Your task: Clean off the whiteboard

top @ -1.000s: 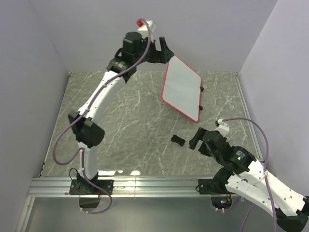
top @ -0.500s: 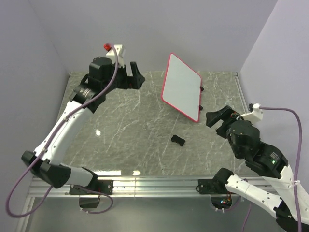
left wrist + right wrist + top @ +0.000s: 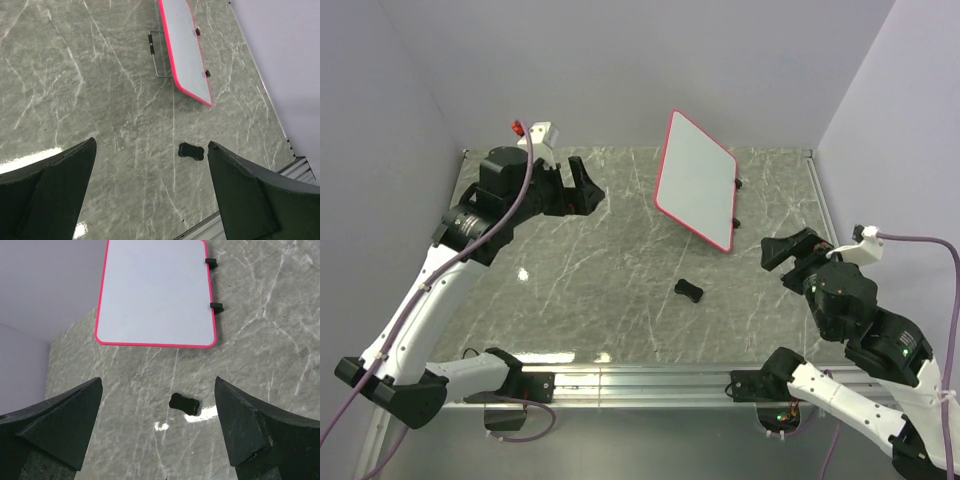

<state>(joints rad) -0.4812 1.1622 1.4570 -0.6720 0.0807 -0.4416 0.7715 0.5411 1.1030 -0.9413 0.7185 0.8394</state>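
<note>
The whiteboard (image 3: 698, 180) stands tilted at the back centre-right of the marble table, pink-red frame, two black feet on its right edge. Its white face (image 3: 155, 290) shows no writing. From the left wrist it appears edge-on (image 3: 186, 55) with a wire stand (image 3: 157, 55) behind it. A small black bone-shaped block (image 3: 689, 290) lies flat in front of the board, also seen from both wrists (image 3: 191, 151) (image 3: 184, 404). My left gripper (image 3: 575, 190) hangs open at the back left, well away from the board. My right gripper (image 3: 792, 250) hovers open to the right of the block. Both are empty (image 3: 152, 145) (image 3: 159, 381).
Pale lavender-grey walls close the table at the back and both sides. An aluminium rail (image 3: 620, 385) runs along the near edge by the arm bases. The right table edge (image 3: 830, 230) lies just under my right arm.
My left arm has swung left and down, away from the whiteboard's top corner. My right arm has drawn back to the right, away from the black block. Board and block stayed put.
</note>
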